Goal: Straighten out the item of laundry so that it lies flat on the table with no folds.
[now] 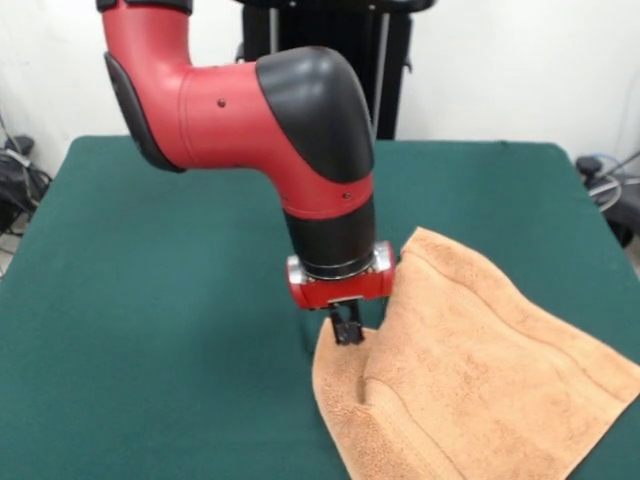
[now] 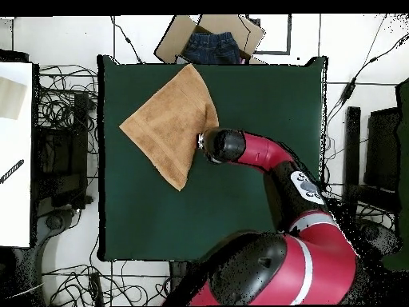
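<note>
End effector (image 1: 347, 331) is pinching an edge of the folded orange-tan terry towel (image 1: 480, 380) on the green felt bench (image 1: 150, 330); the thin grip is risking slipping free or dragging new folds.

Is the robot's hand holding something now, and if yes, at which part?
The hand appears shut on the towel, pinching its edge near the corner that points to the table's middle. The contact itself is small, so this is not certain.
</note>
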Tool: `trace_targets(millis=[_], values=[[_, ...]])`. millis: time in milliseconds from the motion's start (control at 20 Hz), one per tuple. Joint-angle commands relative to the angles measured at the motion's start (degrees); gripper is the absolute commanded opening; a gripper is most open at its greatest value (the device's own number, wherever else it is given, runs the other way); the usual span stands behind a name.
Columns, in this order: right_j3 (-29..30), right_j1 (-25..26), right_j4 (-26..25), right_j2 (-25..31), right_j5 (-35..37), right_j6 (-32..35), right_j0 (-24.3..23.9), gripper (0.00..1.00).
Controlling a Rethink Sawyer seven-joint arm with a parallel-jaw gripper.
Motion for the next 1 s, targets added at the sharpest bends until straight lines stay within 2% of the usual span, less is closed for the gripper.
trace_targets(millis=[50,1000], values=[[3.87,7.52,-9.48,-5.16,-4.67,-1.15,-5.52,0.0],[2.84,7.48,-13.26,-0.2,0.52,-6.26,-13.55,0.0]])
